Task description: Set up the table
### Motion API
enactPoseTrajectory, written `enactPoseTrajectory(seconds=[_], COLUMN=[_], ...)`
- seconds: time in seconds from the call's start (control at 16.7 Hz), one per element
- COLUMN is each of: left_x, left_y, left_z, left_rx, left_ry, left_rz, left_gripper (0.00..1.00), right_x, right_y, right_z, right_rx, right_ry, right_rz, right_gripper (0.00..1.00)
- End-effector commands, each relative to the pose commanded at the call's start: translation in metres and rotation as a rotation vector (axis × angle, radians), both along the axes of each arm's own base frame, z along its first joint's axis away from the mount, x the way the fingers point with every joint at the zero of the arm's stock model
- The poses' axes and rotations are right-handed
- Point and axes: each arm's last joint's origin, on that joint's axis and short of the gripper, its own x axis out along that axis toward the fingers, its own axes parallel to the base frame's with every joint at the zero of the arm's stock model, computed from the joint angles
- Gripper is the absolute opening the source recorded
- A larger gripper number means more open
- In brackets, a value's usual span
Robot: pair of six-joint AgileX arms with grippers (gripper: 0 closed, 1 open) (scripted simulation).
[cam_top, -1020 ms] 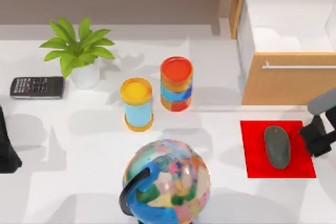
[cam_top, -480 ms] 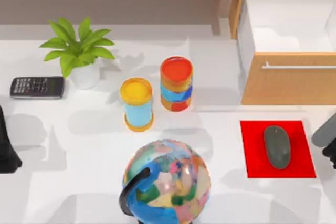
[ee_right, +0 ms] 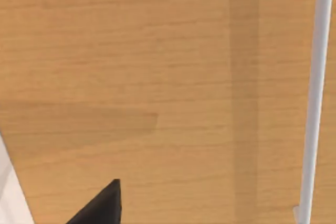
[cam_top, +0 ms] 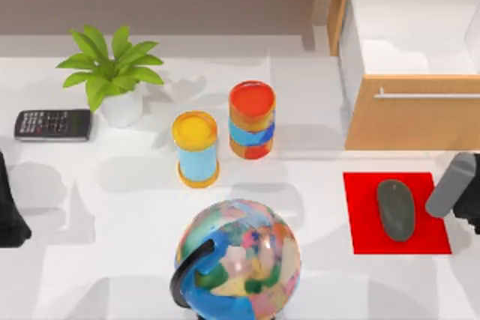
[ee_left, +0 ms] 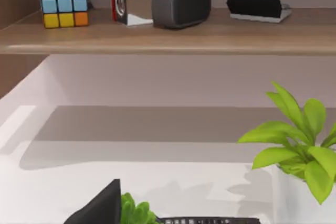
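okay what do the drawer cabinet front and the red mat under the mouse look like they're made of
The drawer cabinet front looks like light wood or wood laminate: grain lines show in the right wrist view, matte finish, with a pale bar handle, perhaps metal. The red mat looks thin, flat and matte, likely fabric or rubber; it lies flat on the table.

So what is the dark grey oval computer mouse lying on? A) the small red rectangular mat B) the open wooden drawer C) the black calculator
A: in the top view the dark grey oval computer mouse lies on the small red rectangular mat.
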Motion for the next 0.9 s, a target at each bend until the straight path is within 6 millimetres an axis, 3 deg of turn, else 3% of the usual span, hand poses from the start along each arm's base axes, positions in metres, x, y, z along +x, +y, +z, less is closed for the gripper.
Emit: enactPoseTrajectory(seconds=[0.42,0.9], left_x=[0.000,0.000], left_y=[0.000,0.000], left_z=[0.000,0.000], left_rx=[0.000,0.000], left_ry=[0.000,0.000], left_rz=[0.000,0.000], left_gripper=[1.00,1.00], right_x=[0.020,0.023], right_y=[0.020,0.020], right_z=[0.005,0.004], right_rx=[-0.099,-0.100], right_ry=[-0.088,-0.087], right_rz=[0.084,0.083], right_gripper=[1.00,1.00])
